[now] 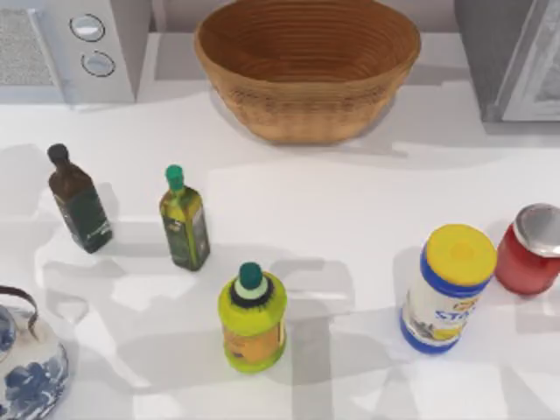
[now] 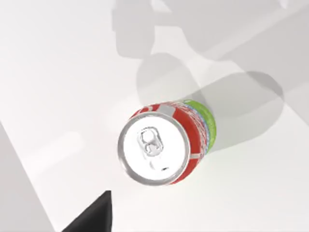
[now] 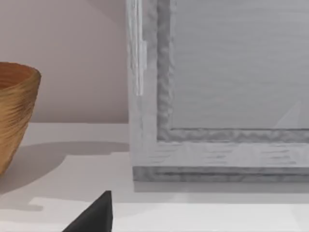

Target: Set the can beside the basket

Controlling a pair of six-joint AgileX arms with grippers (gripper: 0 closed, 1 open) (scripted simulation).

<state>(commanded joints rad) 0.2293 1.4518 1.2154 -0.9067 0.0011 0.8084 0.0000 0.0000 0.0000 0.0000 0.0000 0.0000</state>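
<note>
1. The can (image 2: 164,145) stands upright on the white bench (image 2: 58,87), directly under the left gripper (image 2: 94,218). Its silver top and pull tab face the wrist camera. It is not gripped. Whether the left jaws are released or clenched cannot be told. How far the can stands from the basket cannot be told either.

2. In front of the basket stand a yellow-green bottle (image 1: 252,317), an olive oil bottle (image 1: 185,220) and a dark bottle (image 1: 79,199).

3. The basket (image 1: 306,66) sits at the far edge of the bench. The right gripper (image 3: 94,218) waits just beside the basket, facing a grey cabinet (image 3: 217,96). The state of its jaws cannot be told.

Hazards from here:
- An off-centre descent would likely push the rim and tip the can.
- The smooth round wall may slip in a shallow grasp.
- A low carry toward the basket could strike one of the bottles.
- Releasing too close would knock the can against the wicker, or drop it inside the basket.
</note>
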